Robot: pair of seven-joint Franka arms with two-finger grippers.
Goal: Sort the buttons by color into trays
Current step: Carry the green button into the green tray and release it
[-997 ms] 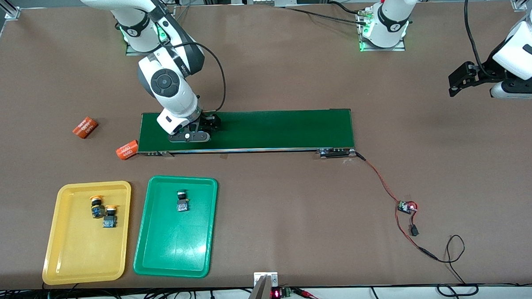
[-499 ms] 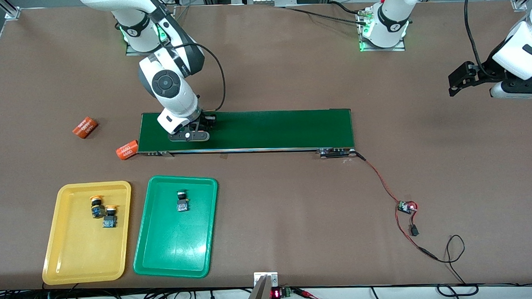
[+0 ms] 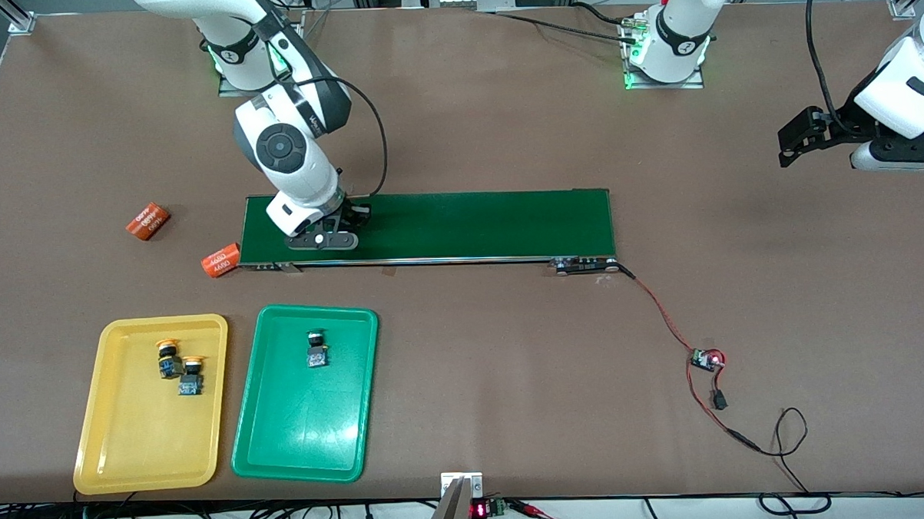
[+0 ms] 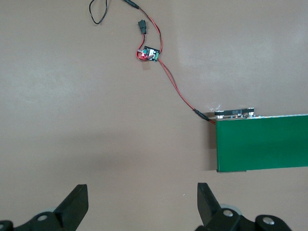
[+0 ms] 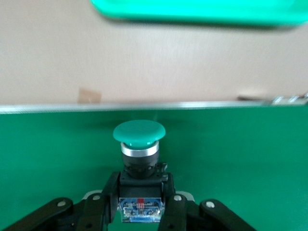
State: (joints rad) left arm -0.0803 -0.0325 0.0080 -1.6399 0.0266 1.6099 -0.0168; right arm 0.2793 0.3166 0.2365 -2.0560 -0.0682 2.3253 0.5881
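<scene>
1. Where the right arm reaches down from its base, the right pincer [image 3: 351, 217] sits over the dark green belt [image 3: 468, 225], at the belt's end toward the right arm's side of the surface [image 3: 457, 121].
2. Its fingers [image 5: 108, 204] are drawn in narrow against the black body of a green-capped button [image 5: 139, 144]; the cap points away from the wrist, with the belt directly underneath.
3. Whether this button rests on the belt or is lifted clear of it cannot be told.
4. The left pincer [image 4: 142, 202] hangs over bare surface toward the left arm's end, jaws spread wide and holding nothing; this arm waits.
5. The yellow tray [image 3: 123, 448] and the green tray [image 3: 299, 442] lie side by side, nearer to the front camera than the belt.
6. Two yellow-capped buttons [image 3: 180, 368] lie close together in the yellow tray.
7. One further button [image 3: 316, 349] lies in the green tray.
8. Two orange cylinders [image 3: 147, 221] printed "4680" lie on the surface near the belt's end; one [image 3: 221, 261] is just beside the belt's corner.
9. A small circuit board [image 3: 707, 359] with red wire lies toward the left arm's end, wired to the belt's corner.
</scene>
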